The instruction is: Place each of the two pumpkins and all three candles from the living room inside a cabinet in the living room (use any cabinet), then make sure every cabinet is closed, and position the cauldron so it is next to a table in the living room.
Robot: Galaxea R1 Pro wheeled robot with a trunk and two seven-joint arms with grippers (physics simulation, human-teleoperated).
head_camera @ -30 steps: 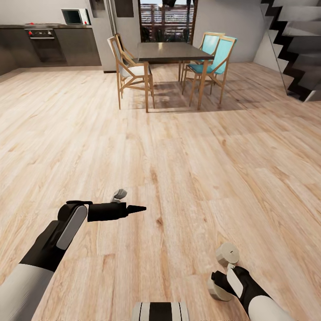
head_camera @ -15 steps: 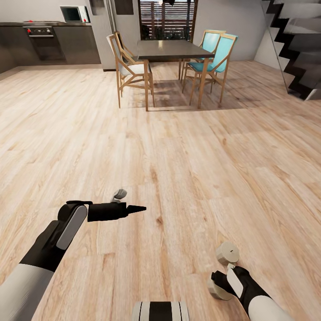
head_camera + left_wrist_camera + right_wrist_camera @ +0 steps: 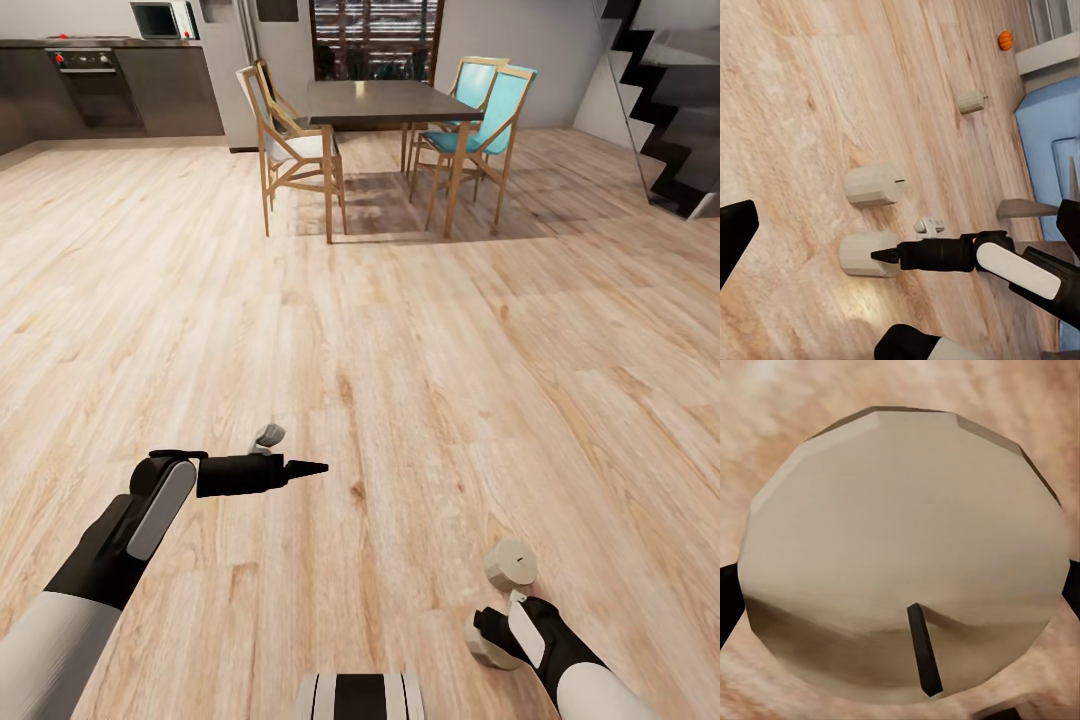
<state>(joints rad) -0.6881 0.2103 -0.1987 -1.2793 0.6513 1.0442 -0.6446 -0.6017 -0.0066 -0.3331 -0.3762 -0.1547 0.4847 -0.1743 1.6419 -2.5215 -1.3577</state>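
A pale wood-plank floor (image 3: 400, 330) runs through an open room. Far ahead of both hands stands a dark rectangular dining table (image 3: 390, 102) with wooden chairs, two with white seats (image 3: 292, 150) and two with turquoise seats and backs (image 3: 480, 130). Beyond it lie a slatted window (image 3: 375, 38), a dark kitchen counter with a built-in oven (image 3: 95, 85) and a microwave (image 3: 162, 18) above. A black open staircase (image 3: 670, 110) climbs on the right-hand side.

The left hand (image 3: 300, 460) is held low over the floor, its slim black fingers (image 3: 300, 467) pointing inward; the two stand moderately apart with nothing between them.

The right hand (image 3: 500, 615) sits lower and nearer the robot. A short cream-white cylindrical candle (image 3: 904, 585) with a thin dark wick is gripped between its black fingers (image 3: 727, 600), which press on either side of it. In the head view this held candle (image 3: 488, 650) sits at the hand, and a second cream candle (image 3: 511, 567) lies on the floor just ahead of it.

From the left wrist, a third cream candle (image 3: 971, 101) lies on the boards well beyond the right hand, and farther still a small round orange pumpkin (image 3: 1005, 40) rests near a white ledge (image 3: 1046, 56), beside a blue rug (image 3: 1050, 150).
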